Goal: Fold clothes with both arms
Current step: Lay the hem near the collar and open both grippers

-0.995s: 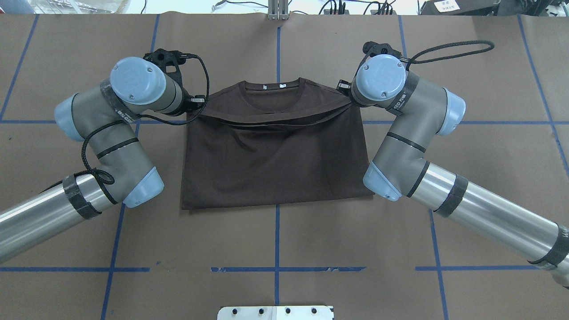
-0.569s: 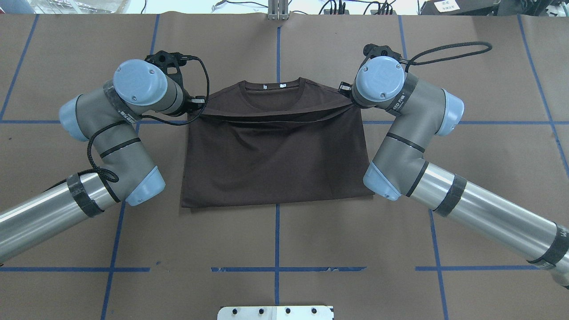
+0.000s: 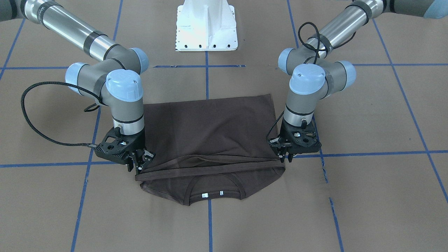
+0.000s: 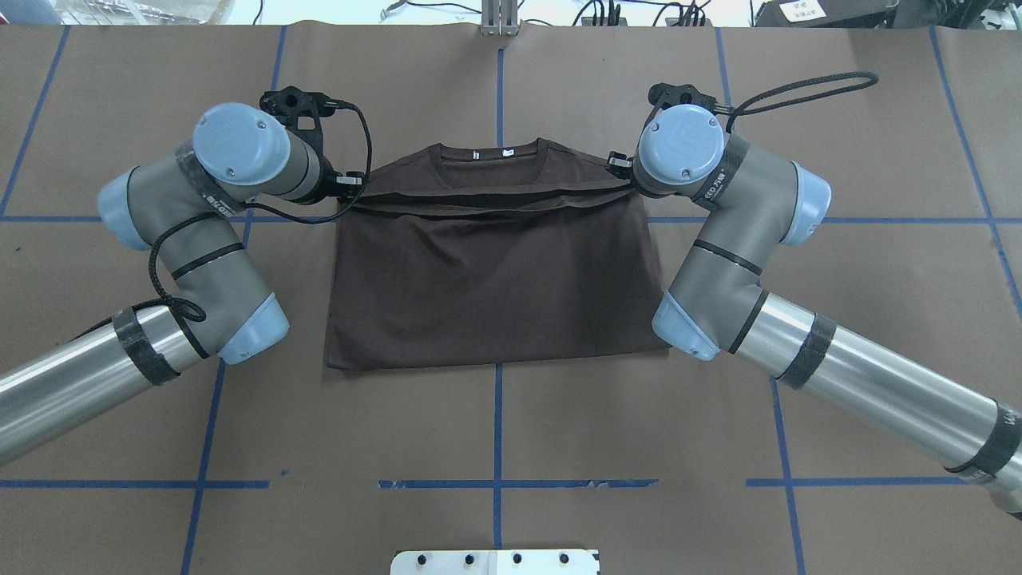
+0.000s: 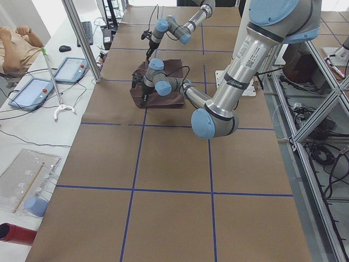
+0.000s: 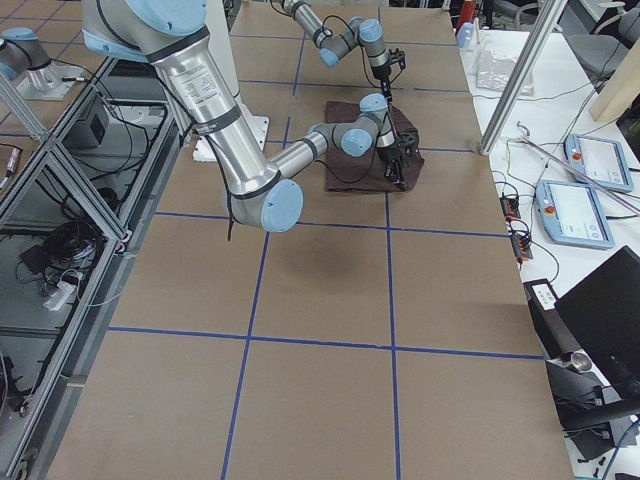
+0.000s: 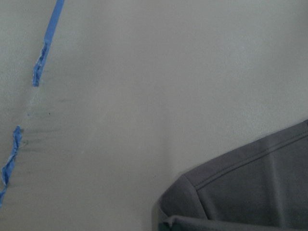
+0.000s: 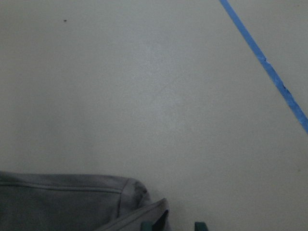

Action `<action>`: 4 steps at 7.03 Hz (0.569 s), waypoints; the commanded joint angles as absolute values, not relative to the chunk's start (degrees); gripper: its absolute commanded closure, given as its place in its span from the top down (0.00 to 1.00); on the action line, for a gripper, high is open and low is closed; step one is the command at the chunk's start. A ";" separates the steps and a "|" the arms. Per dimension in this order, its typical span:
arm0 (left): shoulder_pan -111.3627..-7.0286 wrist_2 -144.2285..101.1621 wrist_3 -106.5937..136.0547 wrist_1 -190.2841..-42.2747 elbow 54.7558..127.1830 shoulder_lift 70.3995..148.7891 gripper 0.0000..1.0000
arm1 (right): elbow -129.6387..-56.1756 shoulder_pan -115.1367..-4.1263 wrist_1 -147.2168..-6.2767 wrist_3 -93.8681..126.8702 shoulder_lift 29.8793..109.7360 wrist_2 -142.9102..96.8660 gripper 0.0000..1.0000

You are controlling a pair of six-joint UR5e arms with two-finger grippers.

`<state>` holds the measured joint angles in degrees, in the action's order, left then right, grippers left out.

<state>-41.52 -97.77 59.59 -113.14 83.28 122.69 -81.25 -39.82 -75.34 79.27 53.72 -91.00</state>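
Overhead exterior conceals both pinch points. Seen from the front, the left gripper (image 3: 284, 157) and right gripper (image 3: 140, 164) are each opening to release the T-shirt's (image 3: 210, 129) folded-over hem.

Barely anything legible tbh: the black band (image 4: 716, 185) on the silver-grey tubular right arm (image 4: 862, 387) says something like "EED" plus characters too tiny to read, and the white neck tags (image 3: 204, 195) on the dark brown T-shirt (image 3: 210, 133) are unreadable
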 commanded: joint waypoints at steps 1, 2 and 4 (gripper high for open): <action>-41.75 -98.69 55.37 -113.03 92.58 117.02 1.00 | -83.48 -41.47 -75.15 71.24 53.96 -96.37 1.00; -41.66 -103.23 56.68 -113.11 97.51 112.20 1.00 | -85.24 -42.27 -75.15 69.19 54.49 -98.50 1.00; -37.03 -103.71 69.18 -118.70 105.88 103.22 0.82 | -85.87 -42.19 -75.06 69.34 54.58 -98.53 1.00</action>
